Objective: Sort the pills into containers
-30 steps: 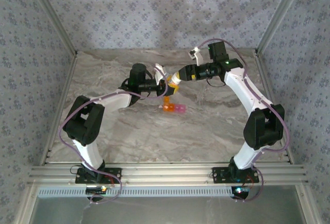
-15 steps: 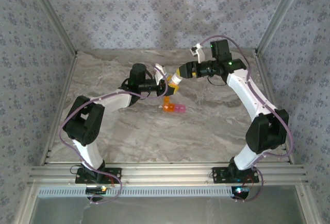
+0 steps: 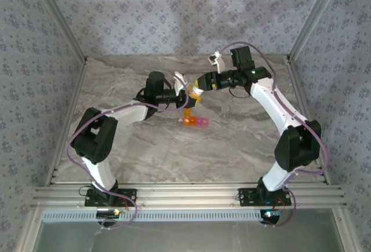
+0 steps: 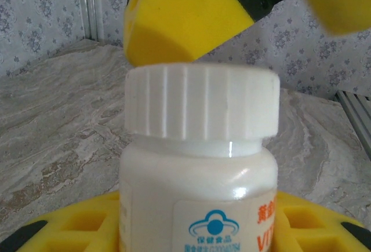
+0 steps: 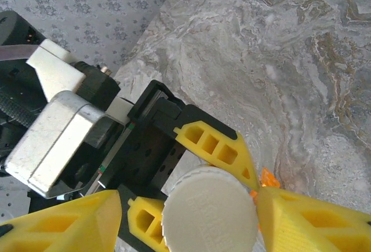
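My left gripper (image 3: 185, 98) is shut on a small white bottle (image 4: 197, 176) with an orange-lettered label, held up above the table. Its ribbed white cap (image 5: 210, 211) sits just below the yellow fingertips (image 4: 179, 20) of my right gripper (image 5: 188, 201). That gripper hovers open just above the cap, with the right finger at the cap's edge and the left one apart from it. The containers (image 3: 196, 121), one orange and one pink and joined side by side, lie on the table just in front of the bottle. The pills are hidden.
The marble-patterned table (image 3: 232, 142) is walled by patterned panels on three sides, with metal posts at the corners. Both arms meet over the table's back middle. An aluminium rail (image 3: 185, 194) runs along the near edge.
My right arm has barely moved; its gripper has risen slightly over the bottle's cap. The left arm and the bottle have not moved.
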You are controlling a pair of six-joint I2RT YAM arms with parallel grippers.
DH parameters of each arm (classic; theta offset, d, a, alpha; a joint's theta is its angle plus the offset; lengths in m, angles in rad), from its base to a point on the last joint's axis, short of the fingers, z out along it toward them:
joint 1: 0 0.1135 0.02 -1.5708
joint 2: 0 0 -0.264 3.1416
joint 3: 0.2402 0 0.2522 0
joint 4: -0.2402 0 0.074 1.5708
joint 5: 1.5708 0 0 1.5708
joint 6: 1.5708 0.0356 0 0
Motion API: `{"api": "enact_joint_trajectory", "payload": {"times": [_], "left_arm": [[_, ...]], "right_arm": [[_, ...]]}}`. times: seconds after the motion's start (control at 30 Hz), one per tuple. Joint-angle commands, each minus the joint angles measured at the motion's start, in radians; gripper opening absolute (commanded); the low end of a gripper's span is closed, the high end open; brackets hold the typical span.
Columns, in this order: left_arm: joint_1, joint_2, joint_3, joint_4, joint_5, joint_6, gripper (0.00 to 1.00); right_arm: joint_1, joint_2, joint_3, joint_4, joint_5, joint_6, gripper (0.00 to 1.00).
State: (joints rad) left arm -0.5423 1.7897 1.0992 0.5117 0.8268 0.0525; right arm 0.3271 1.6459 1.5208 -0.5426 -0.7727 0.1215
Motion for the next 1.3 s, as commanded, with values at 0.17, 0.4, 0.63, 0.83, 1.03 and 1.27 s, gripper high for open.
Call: {"api": "enact_joint_trajectory", "payload": {"times": [0.17, 0.4, 0.63, 0.83, 1.03, 1.27], "left_arm": [[0.004, -0.016, 0.03, 0.013, 0.036, 0.006, 0.0], [0.001, -0.017, 0.03, 0.019, 0.034, 0.003, 0.0], [-0.016, -0.028, 0.014, 0.048, -0.03, 0.007, 0.0], [-0.034, -0.029, 0.004, 0.059, -0.083, 0.025, 0.0], [-0.042, -0.003, 0.011, 0.066, -0.093, 0.014, 0.0], [-0.042, 0.01, 0.003, 0.073, -0.1, 0.014, 0.0]], "right_arm": [[0.018, 0.019, -0.02, -0.008, 0.015, -0.014, 0.51], [0.055, 0.021, -0.044, -0.002, 0.115, 0.027, 0.37], [0.105, 0.023, -0.113, 0.05, 0.324, 0.281, 0.32], [0.155, -0.005, -0.187, 0.146, 0.41, 0.459, 0.32], [0.173, 0.005, -0.178, 0.15, 0.418, 0.487, 0.32], [0.17, 0.013, -0.169, 0.146, 0.414, 0.488, 0.33]]}}
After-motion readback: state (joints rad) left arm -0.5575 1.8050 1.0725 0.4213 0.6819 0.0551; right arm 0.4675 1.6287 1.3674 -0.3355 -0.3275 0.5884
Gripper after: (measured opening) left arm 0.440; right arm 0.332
